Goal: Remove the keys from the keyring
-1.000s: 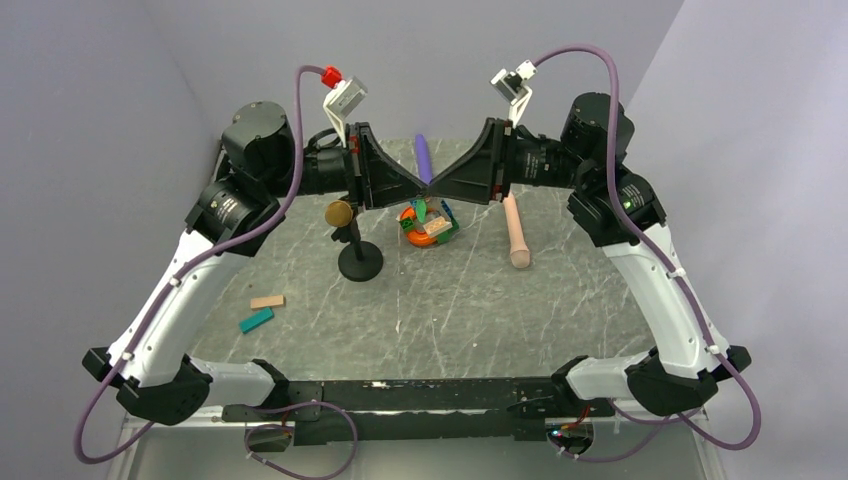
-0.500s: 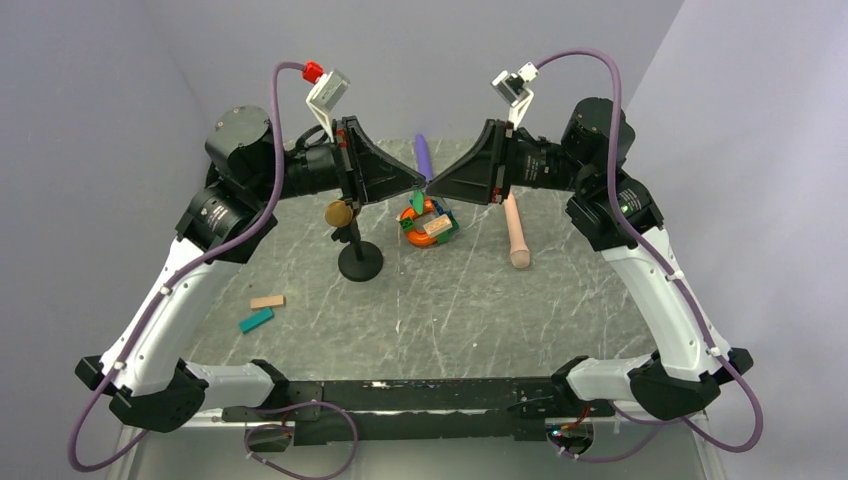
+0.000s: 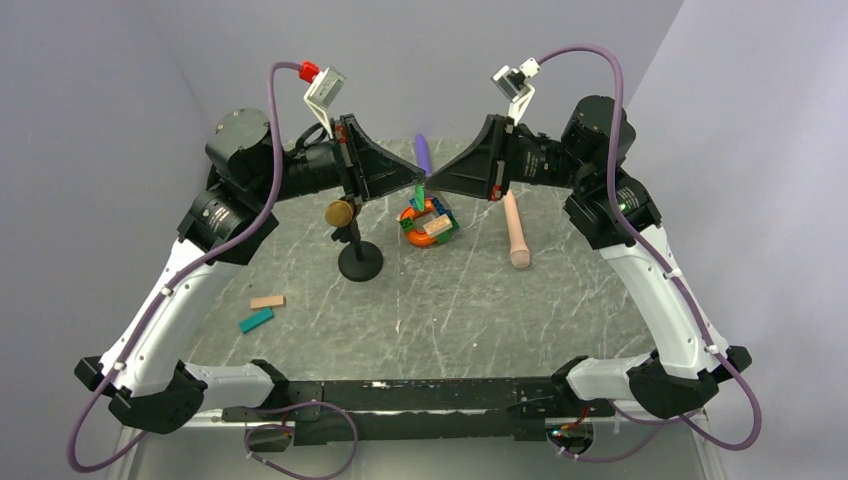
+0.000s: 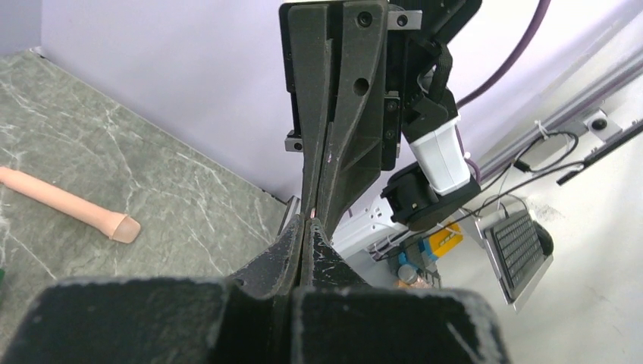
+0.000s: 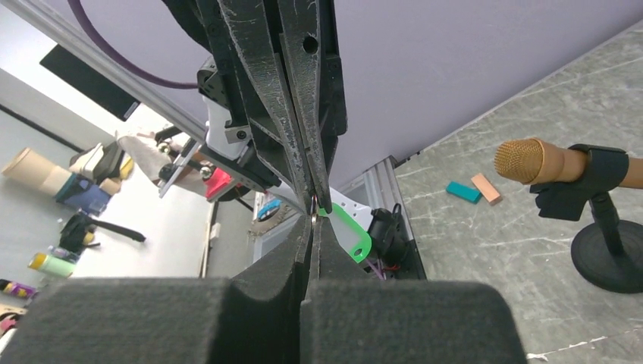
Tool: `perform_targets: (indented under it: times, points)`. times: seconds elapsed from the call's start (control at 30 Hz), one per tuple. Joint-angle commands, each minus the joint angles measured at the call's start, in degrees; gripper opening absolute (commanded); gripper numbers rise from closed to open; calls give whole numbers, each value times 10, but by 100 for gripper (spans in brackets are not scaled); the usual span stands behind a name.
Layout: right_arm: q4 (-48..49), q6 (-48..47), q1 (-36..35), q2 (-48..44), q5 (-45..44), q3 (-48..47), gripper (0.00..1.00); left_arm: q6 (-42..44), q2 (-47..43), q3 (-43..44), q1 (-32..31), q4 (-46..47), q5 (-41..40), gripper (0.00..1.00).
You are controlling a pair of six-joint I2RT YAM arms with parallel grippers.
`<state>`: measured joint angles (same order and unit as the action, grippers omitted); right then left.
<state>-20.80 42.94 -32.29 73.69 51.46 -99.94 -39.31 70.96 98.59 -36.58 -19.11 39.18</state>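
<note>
My two grippers meet tip to tip above the far middle of the table. The left gripper (image 3: 419, 177) is shut, and so is the right gripper (image 3: 431, 184). The bright-green key (image 3: 419, 193) hangs just under the meeting point. In the right wrist view the green key (image 5: 351, 235) hangs to the right of my right gripper (image 5: 313, 225), its upper end tucked at the left arm's fingertips. A sliver of the silvery keyring (image 5: 313, 220) shows pinched between my right tips. In the left wrist view my left gripper (image 4: 306, 221) is shut, and key and ring are hidden.
A gold microphone (image 3: 340, 213) on a black stand (image 3: 360, 264) is left of a pile of orange and green toys (image 3: 428, 226). A beige cylinder (image 3: 516, 236) and a purple one (image 3: 424, 152) lie at the back. A tan block (image 3: 267, 301) and a teal block (image 3: 256, 320) lie front left.
The left arm has moved up slightly, tilting its gripper. The meeting point and the green key have risen a little. The left gripper stays shut, and the right one has just closed.
</note>
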Motion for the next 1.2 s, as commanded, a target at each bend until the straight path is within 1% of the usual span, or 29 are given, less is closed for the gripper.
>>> perform_targets:
  times: [0.0, 0.13, 0.23, 0.3, 0.37, 0.43, 0.47, 0.5, 0.53, 0.57, 0.6, 0.63, 0.73, 0.83, 0.93, 1.03, 1.17]
  points:
    - [20, -3, -2, -9, -15, -8, 0, -36, -32, -22, -2, 39, -75, 0]
    - [18, -6, -2, -10, -51, -15, 0, -96, -96, -106, -3, 89, -184, 0]
    - [45, 8, -2, -9, -66, -6, 0, -125, -130, -149, -3, 116, -248, 0]
    - [69, 23, -2, -11, -73, 7, 0, -135, -137, -158, -4, 128, -266, 0]
    - [89, 33, -2, -9, -78, 16, 0, -143, -134, -158, -5, 135, -272, 3]
    - [99, 37, -2, -4, -80, 17, 0, -148, -129, -157, -6, 141, -268, 9]
    - [99, 38, -2, 0, -79, 15, 0, -149, -127, -156, -7, 142, -264, 17]
    - [98, 39, -2, 4, -76, 12, 0, -148, -126, -156, -7, 146, -258, 29]
    - [96, 37, -2, 8, -72, 8, 0, -144, -124, -154, -7, 146, -252, 39]
    - [87, 32, -2, 14, -70, 1, 0, -137, -124, -151, -7, 141, -247, 41]
    - [77, 26, -2, 20, -68, -6, 0, -129, -123, -146, -6, 133, -245, 42]
    - [67, 20, -2, 26, -66, -13, 0, -121, -123, -141, -7, 123, -245, 39]
    - [47, 7, -2, 37, -62, -30, 0, -96, -127, -129, -6, 93, -250, 20]
    - [31, -1, -1, 47, -60, -42, 0, -69, -125, -109, -6, 60, -251, 9]
    - [18, -6, -1, 52, -68, -42, 0, -32, -122, -88, -5, 27, -239, 5]
    - [8, 0, -1, 50, -81, -32, 0, 2, -125, -73, -3, -20, -246, 0]
    - [-27, 7, -1, 33, -109, 3, 0, 48, -151, -84, 3, -69, -271, 0]
